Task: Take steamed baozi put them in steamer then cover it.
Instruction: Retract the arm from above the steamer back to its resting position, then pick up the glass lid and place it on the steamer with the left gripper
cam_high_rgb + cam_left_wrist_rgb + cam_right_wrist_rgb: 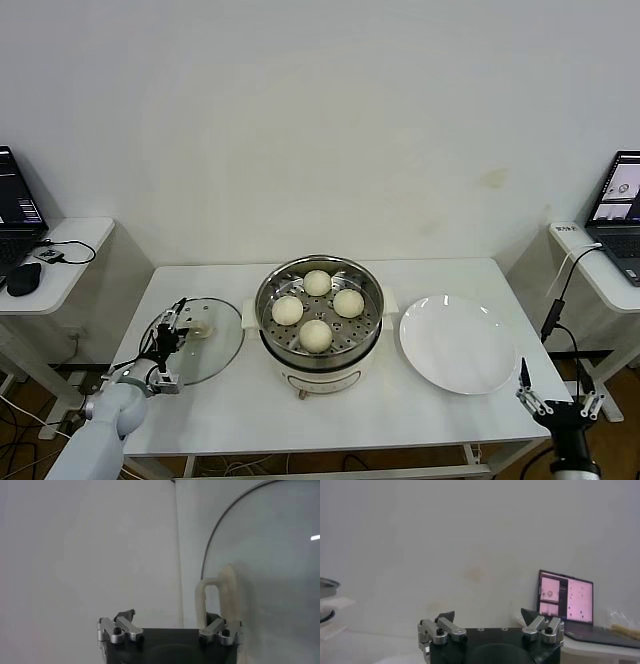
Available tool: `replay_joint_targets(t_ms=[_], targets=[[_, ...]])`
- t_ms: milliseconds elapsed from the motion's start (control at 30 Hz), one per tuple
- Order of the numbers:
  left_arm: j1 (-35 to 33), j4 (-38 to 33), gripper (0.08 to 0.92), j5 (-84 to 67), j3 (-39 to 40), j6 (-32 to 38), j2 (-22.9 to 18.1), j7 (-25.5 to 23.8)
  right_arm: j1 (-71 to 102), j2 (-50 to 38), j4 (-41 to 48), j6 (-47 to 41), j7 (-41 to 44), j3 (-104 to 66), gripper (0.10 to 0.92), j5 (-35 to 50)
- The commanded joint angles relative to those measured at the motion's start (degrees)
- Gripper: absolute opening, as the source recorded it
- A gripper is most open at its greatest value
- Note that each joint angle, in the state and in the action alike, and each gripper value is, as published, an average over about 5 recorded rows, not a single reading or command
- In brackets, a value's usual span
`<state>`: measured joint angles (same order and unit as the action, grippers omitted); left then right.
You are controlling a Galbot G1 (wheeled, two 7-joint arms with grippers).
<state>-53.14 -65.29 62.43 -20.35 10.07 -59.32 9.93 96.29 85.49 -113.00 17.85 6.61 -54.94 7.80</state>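
At the table's middle, the steamer [319, 312] stands uncovered, a shiny steel pot on a cream base, with four pale baozi [316, 335] resting apart from one another on its perforated tray. To its left the cover [215, 352] lies flat on the table [440, 410], clear glass with a metal rim and a cream handle [223, 596] that stands up as an arch. The left gripper [171, 346] is at that handle with its jaws spread, one finger [216, 626] just beside the arch; whether it touches is hard to tell. A white plate [458, 343] lies right of the steamer. The right gripper [556, 400] hangs off the table's near right corner, jaws apart and empty, its arm cut off by the edge.
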Motion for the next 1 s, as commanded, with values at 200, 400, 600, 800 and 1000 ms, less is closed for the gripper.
replay_joint_targets(t_ms=[200, 400, 600, 800, 1000], targets=[[0.45, 1.36, 0.499, 0.17, 0.23, -0.28, -1.02, 1.0, 0.39, 0.08, -0.18, 0.19, 0.06, -0.06, 0.823, -0.12], [-2.23, -1.18, 0.326, 0.11, -2.03, -0.27, -1.2, 4.31, 0.39, 0.04, -0.15, 0.28, 0.1, 0.01, 0.823, -0.11], [-8.65, -11.46, 0.161, 0.26, -7.01, -3.0, 0.23, 5.78, 0.23, -0.14, 0.06, 0.3, 0.15, 0.25, 0.823, -0.21], [-15.85, -24.93, 0.128, -2.63, -13.74, -7.86, 4.06, 0.45, 0.24, -0.41, 0.19, 0.28, 0.25, 0.72, 0.823, -0.5], [-20.91, -38.27, 0.128, -7.9, -18.52, -12.14, 8.01, -6.83, -0.17, -0.52, 0.44, 0.11, 0.22, 1.78, 0.823, -1.1]])
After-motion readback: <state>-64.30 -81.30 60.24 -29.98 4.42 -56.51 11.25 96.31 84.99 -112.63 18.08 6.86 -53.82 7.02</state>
